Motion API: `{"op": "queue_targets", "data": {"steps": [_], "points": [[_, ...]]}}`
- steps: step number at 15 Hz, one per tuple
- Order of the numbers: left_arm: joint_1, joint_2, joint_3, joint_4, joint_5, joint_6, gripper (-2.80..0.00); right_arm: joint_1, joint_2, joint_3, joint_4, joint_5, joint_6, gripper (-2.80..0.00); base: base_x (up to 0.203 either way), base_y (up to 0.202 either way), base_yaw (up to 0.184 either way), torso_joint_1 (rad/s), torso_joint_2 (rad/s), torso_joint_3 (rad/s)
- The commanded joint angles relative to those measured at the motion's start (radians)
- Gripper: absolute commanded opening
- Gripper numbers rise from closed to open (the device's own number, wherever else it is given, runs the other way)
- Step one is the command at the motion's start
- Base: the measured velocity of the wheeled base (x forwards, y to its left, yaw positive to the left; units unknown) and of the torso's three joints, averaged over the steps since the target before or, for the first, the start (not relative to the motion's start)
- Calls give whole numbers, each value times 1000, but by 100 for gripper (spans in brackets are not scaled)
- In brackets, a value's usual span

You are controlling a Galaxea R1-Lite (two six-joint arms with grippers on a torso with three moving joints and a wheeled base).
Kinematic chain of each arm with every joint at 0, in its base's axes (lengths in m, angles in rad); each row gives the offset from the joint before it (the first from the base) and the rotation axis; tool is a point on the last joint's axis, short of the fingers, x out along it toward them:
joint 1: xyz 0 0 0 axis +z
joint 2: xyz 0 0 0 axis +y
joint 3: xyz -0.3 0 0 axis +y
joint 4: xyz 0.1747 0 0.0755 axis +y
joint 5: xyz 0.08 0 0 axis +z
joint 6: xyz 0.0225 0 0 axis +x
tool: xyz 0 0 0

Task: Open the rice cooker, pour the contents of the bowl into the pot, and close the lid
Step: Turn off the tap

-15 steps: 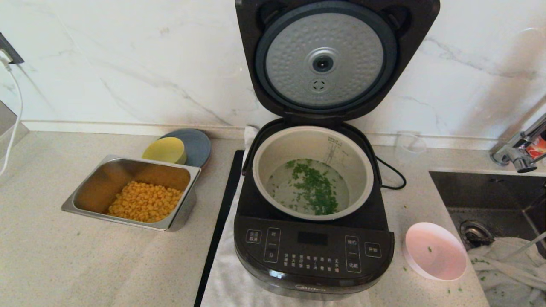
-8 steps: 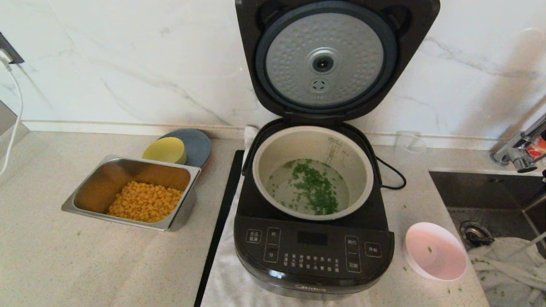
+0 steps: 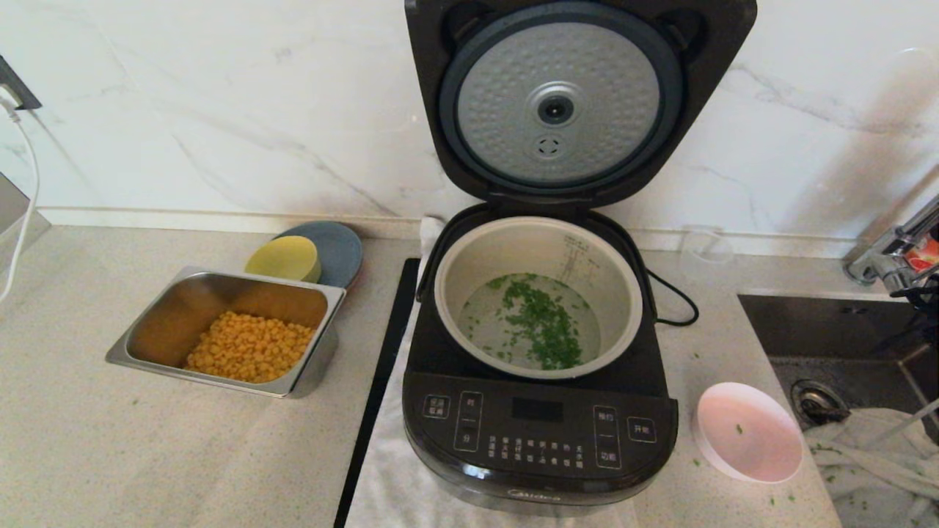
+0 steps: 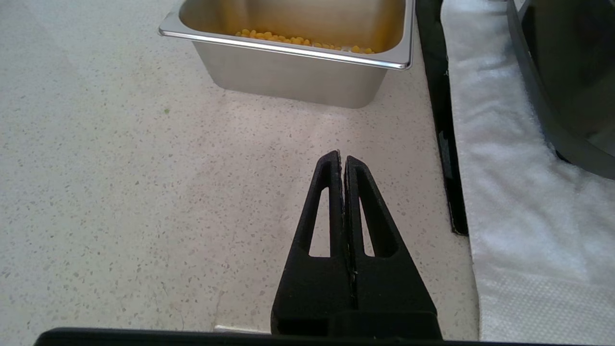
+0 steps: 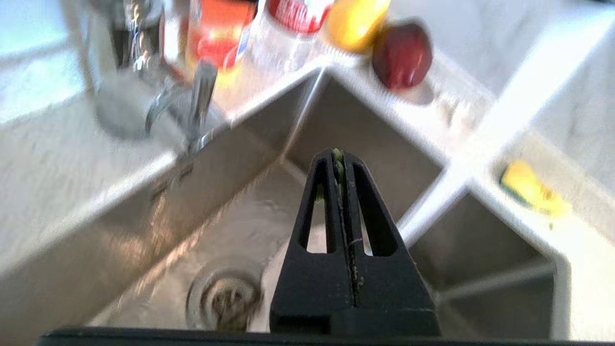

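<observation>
The black rice cooker (image 3: pixel 539 433) stands open, its lid (image 3: pixel 557 103) upright with the dimpled silver disc facing me. Chopped green herb bits (image 3: pixel 539 319) float in water inside the grey-beige pot (image 3: pixel 447 293). The pink-white bowl (image 3: pixel 748 433) sits on the counter right of the cooker, holding only a green speck. My right gripper (image 5: pixel 338 154) is shut above the sink, with herb bits stuck at its tips. A dark part of the right arm (image 3: pixel 926 297) shows at the head view's right edge. My left gripper (image 4: pixel 342 157) is shut over bare counter, near the steel tray.
A steel tray (image 3: pixel 147 345) of corn sits left of the cooker, with a yellow bowl (image 3: pixel 282 258) on a blue plate (image 3: pixel 341 249) behind it. A sink (image 3: pixel 843 330) with faucet (image 3: pixel 891 268) and a cloth (image 3: pixel 873 455) lies at the right. A white towel (image 3: pixel 396 484) lies under the cooker.
A dark part of the right arm has come into view at the right edge above the sink. The cooker, bowl and tray have not moved.
</observation>
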State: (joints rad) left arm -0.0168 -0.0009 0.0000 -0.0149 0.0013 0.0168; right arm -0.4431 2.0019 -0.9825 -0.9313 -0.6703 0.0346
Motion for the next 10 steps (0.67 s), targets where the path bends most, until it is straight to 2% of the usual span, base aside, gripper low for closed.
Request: {"op": "queue_targets", "data": {"steps": [1, 4, 10], "points": [[0, -1, 8, 0, 0, 0, -280, 0, 91, -37, -80, -21, -37, -280, 0, 0, 0, 0, 0, 0], [0, -1, 8, 0, 0, 0, -280, 4, 136, -77, -148, -26, -91, -280, 0, 0, 0, 0, 0, 0], [0, -1, 8, 0, 0, 0, -280, 48, 222, -145, -207, -77, -110, -280, 0, 0, 0, 0, 0, 0]]}}
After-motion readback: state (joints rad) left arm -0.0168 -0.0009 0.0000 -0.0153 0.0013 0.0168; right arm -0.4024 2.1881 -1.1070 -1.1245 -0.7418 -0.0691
